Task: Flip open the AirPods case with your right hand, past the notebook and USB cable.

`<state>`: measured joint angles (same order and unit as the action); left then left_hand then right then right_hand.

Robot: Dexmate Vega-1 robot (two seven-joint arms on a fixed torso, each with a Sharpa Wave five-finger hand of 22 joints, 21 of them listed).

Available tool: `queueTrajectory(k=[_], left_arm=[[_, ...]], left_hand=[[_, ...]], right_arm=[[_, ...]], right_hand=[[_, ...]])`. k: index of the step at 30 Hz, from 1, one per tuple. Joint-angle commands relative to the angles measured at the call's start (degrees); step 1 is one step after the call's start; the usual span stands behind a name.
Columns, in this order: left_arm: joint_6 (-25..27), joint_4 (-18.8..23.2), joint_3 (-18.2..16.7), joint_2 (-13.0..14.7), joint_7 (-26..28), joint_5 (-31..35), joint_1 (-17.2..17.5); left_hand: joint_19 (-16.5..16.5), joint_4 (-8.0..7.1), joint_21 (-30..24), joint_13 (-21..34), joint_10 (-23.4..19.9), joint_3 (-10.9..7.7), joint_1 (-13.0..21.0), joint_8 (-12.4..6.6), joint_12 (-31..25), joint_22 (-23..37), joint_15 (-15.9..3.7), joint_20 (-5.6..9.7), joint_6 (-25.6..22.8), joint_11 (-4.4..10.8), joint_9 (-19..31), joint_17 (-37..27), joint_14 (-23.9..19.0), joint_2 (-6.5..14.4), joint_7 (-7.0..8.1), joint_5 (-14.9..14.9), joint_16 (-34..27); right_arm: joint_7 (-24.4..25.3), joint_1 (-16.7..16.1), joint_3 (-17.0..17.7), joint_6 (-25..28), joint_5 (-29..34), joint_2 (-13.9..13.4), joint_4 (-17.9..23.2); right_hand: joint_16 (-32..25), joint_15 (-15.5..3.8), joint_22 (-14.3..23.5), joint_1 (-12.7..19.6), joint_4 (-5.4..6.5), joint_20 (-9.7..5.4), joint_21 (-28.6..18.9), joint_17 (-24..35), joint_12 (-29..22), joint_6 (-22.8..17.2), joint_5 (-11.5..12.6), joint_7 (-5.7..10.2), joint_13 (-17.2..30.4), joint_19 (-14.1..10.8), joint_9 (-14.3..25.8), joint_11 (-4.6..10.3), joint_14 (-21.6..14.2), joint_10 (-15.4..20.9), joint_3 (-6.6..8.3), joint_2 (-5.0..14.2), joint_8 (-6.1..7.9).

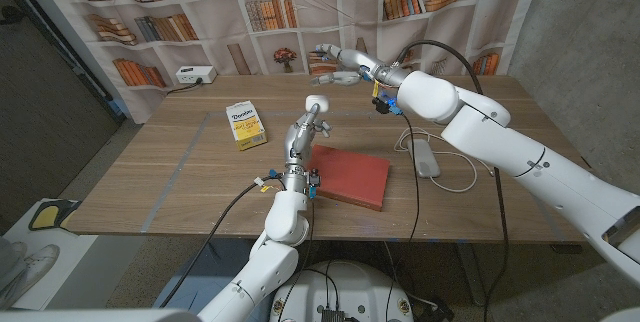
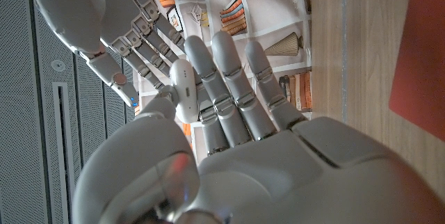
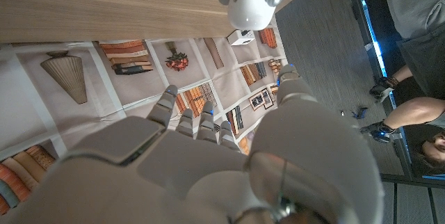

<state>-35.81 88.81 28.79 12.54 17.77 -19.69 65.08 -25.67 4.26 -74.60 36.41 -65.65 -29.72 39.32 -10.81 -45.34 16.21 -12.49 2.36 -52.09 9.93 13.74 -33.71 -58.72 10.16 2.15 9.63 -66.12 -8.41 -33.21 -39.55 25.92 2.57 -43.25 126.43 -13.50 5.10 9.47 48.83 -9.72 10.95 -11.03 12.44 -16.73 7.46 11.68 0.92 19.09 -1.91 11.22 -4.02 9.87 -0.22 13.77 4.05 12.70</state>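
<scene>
My left hand (image 1: 303, 134) is raised over the middle of the table and pinches the small white AirPods case (image 1: 318, 102) at its fingertips. The left wrist view has the case (image 2: 183, 89) between thumb and fingers, lid seemingly closed. My right hand (image 1: 337, 60) hovers farther back and slightly right of the case, fingers apart, holding nothing and not touching it. Its fingers (image 2: 118, 22) show beyond the case in the left wrist view. From the right wrist view, the case (image 3: 248, 0) sits past my right hand (image 3: 195, 161).
A red notebook (image 1: 350, 178) lies right of my left arm. A white USB cable with its adapter (image 1: 427, 158) lies further right. A yellow box (image 1: 245, 124) sits at the left, a white power strip (image 1: 195, 75) at the back. A person (image 3: 417, 71) sits off the table.
</scene>
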Motion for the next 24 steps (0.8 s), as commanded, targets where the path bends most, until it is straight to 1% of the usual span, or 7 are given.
queueTrajectory(k=[1, 3, 5, 12, 17, 18, 24], left_arm=[[-0.6, 0.26, -0.35, 0.1, -0.03, -0.16, 0.38], [-0.67, 0.3, -0.34, 0.23, -0.32, -0.28, 0.37], [-0.65, 0.4, -0.44, 0.13, 0.15, 0.22, 0.47], [-0.45, 0.85, -0.48, 0.58, -0.33, -0.02, 0.61], [-0.95, 0.57, -0.52, 0.52, -0.77, -0.44, 0.55], [-0.98, 0.53, -0.5, 0.54, -0.9, -0.53, 0.54], [-0.81, 0.51, -0.49, 0.61, -0.99, -0.46, 0.48]], left_hand=[[0.24, -0.14, -0.48, 0.57, -0.67, -0.49, 0.21, -0.09, 0.01, -0.15, 0.07, -0.22, -1.1, 0.77, 0.08, -0.1, -0.16, 0.55, -0.59, 0.47, -0.46], [0.32, -0.17, -0.52, 0.41, -0.72, -0.5, 0.18, -0.07, 0.1, -0.25, 0.08, -0.28, -1.03, 0.66, 0.08, -0.22, -0.15, 0.49, -0.54, 0.47, -0.54], [0.37, -0.26, -0.62, 0.17, -0.81, -0.57, 0.11, -0.08, 0.22, -0.45, 0.07, -0.25, -1.02, 0.7, 0.09, -0.23, 0.03, 0.49, -0.58, 0.49, -0.48], [0.49, 0.15, -1.0, 0.55, -0.7, -0.72, 0.5, -0.24, 0.07, -0.91, -0.01, -0.2, -1.4, 0.66, 0.12, -0.08, 0.2, 0.37, -0.82, 0.48, -0.61], [0.61, 0.33, -1.27, 0.3, -0.81, -0.72, 0.7, -0.28, 0.19, -1.12, 0.06, -0.22, -1.57, 0.61, 0.14, 0.18, 0.19, 0.42, -0.94, 0.4, -0.66], [0.62, 0.34, -1.33, 0.26, -0.85, -0.73, 0.73, -0.26, 0.2, -1.18, 0.05, -0.21, -1.54, 0.57, 0.15, 0.2, 0.17, 0.45, -0.92, 0.39, -0.69], [0.67, 0.36, -1.56, 0.43, -0.84, -0.68, 0.76, -0.25, 0.13, -1.41, 0.07, -0.21, -1.59, 0.67, 0.17, 0.31, 0.12, 0.46, -0.82, 0.35, -0.81]], right_arm=[[-1.06, 0.97, -1.07, 0.9, 0.68, 0.56, -0.17], [-1.28, 1.27, -1.29, 1.07, 0.93, 0.61, -0.14], [-1.47, 1.42, -1.36, 1.08, 0.97, 0.64, -0.11], [-2.01, 2.08, -1.93, 1.81, 1.58, 0.88, 0.07], [-2.88, 2.84, -2.42, 2.5, 1.87, 0.93, 0.07], [-3.15, 3.06, -2.57, 2.66, 1.93, 0.95, 0.04], [-5.14, 4.77, -3.75, 3.64, 2.8, 0.8, -0.04]], right_hand=[[-0.02, 0.0, 0.19, 1.42, -0.09, 0.03, 0.01, -0.02, 0.26, 0.55, 0.6, -0.43, -0.07, -0.42, 0.03, 0.1, 1.48, 0.16, 0.56, -0.12, -0.24], [-0.03, 0.13, 0.19, 1.67, -0.1, 0.15, 0.01, -0.04, 0.34, 0.7, 0.62, -0.66, -0.11, -0.53, 0.03, 0.16, 1.43, 0.17, 0.65, -0.15, -0.31], [-0.03, -0.23, 0.19, 2.1, -0.08, -0.14, 0.07, -0.05, 0.43, 0.7, 0.66, -0.34, -0.18, -0.53, 0.04, 1.31, 1.41, 0.32, 0.81, -0.17, -0.33], [-0.06, 0.18, 0.18, 2.64, -0.05, 0.41, 0.05, -0.08, 0.53, 0.8, 0.72, -0.65, -0.29, -0.77, 0.04, 0.9, 1.28, 0.66, 0.99, -0.24, -0.4], [-0.04, 0.02, 0.18, 3.04, -0.01, 0.19, 0.12, -0.1, 0.64, 0.74, 0.8, -0.45, -0.34, -0.73, 0.05, 1.08, 1.3, 0.76, 1.15, -0.22, -0.4], [-0.03, -0.33, 0.19, 3.28, 0.03, -0.25, 0.18, -0.1, 0.72, 0.71, 0.88, -0.15, -0.37, -0.63, 0.05, 1.36, 1.35, 0.77, 1.28, -0.14, -0.41], [0.02, -0.43, 0.19, 3.99, 0.09, -0.26, 0.26, -0.12, 0.97, 0.66, 1.1, -0.21, -0.44, -0.55, 0.06, 1.36, 1.43, 0.83, 1.59, -0.03, -0.43]])
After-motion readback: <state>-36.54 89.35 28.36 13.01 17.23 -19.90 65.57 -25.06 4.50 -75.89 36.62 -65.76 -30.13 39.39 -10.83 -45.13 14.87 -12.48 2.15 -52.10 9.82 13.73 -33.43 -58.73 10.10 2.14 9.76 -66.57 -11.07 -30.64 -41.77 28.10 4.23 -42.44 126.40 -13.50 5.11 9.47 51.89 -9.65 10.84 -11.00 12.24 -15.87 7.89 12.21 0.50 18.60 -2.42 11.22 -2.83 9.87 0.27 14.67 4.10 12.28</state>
